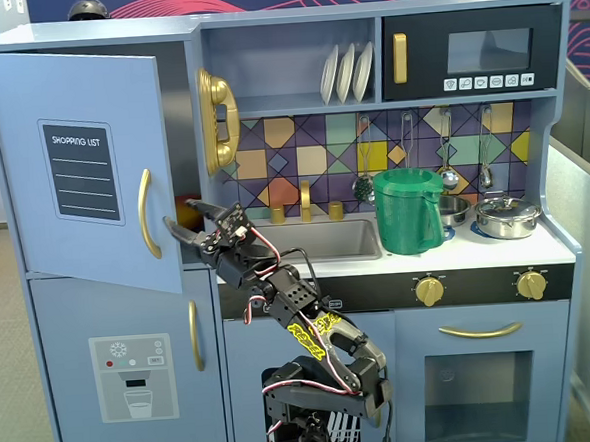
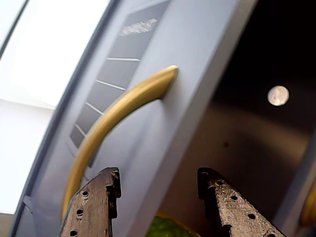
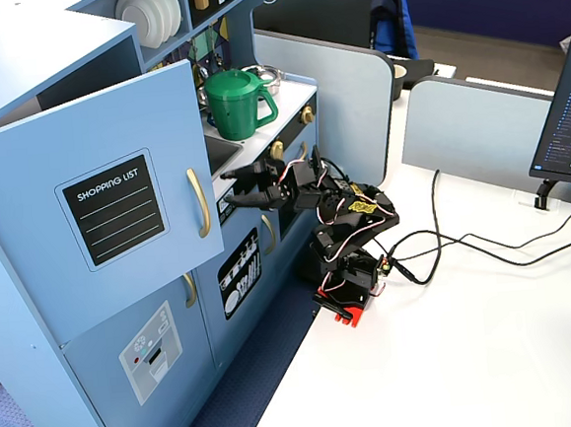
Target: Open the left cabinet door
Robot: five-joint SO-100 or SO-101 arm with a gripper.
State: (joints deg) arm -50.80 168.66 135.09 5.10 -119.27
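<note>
The left cabinet door (image 1: 76, 164) stood partly swung out from the toy kitchen, its free edge away from the frame so that the dark cabinet interior (image 2: 256, 138) showed behind it. The gripper (image 1: 182, 220) sat at that free edge, just below and beside the curved gold handle (image 1: 147, 213) — its jaws were parted and empty, the 2 fingers (image 2: 94, 207) straddling the door's edge in the wrist view without clamping it. Something yellow-green (image 2: 165, 228) lay low inside the opening, too cropped to name.

In the other fixed view the door (image 3: 91, 199) hung at a moderate angle, so the opening looked underway rather than finished. To do the step well, the inner finger probably needed to press on the door's back face near the edge and follow the hinge's arc outward — pushing straight ahead would likely let the finger slide off. Keeping clear of the handle and moving slowly should stop the light door from bouncing back.
</note>
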